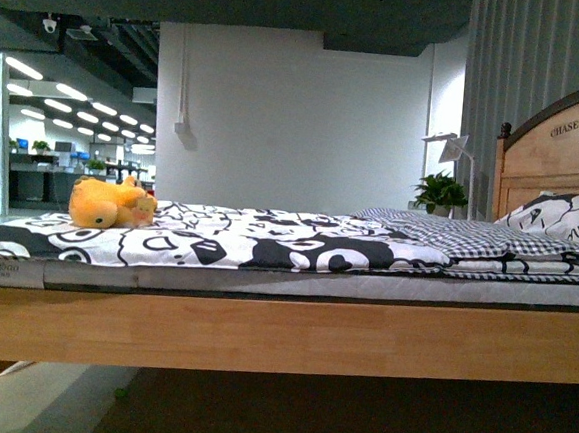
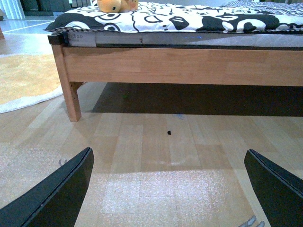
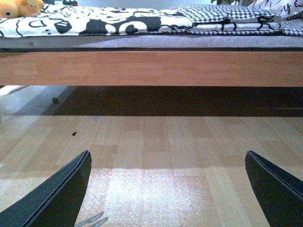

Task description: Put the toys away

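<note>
An orange-yellow toy point(image 1: 110, 205) lies on the bed point(image 1: 280, 336), far over at the left end, on top of the black and white sheet point(image 1: 268, 240). A checked blanket point(image 1: 469, 236) and a pillow point(image 1: 570, 217) are at the right end, by the wooden headboard point(image 1: 561, 148). Both arms are low over the wooden floor point(image 2: 151, 142), facing the side of the bed. The left gripper point(image 2: 168, 152) is wide open and holds nothing. The right gripper point(image 3: 167, 153) is wide open too. The toy is well apart from both.
</note>
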Tool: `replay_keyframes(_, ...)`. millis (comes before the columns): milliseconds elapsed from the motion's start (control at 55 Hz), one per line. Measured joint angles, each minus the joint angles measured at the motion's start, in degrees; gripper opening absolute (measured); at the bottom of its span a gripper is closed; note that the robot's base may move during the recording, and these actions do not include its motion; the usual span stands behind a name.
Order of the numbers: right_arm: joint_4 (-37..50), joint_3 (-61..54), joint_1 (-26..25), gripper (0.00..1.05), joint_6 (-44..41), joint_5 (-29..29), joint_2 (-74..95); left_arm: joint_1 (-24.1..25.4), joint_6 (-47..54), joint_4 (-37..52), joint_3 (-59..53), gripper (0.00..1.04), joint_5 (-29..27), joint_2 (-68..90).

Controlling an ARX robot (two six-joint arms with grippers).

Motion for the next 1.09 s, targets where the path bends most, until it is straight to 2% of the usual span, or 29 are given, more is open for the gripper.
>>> replay_keyframes(1091,0.0,0.0,0.0,0.98,0.0,0.0,0.0,0.0,0.0,0.0,0.0,0.98,0.0,0.0)
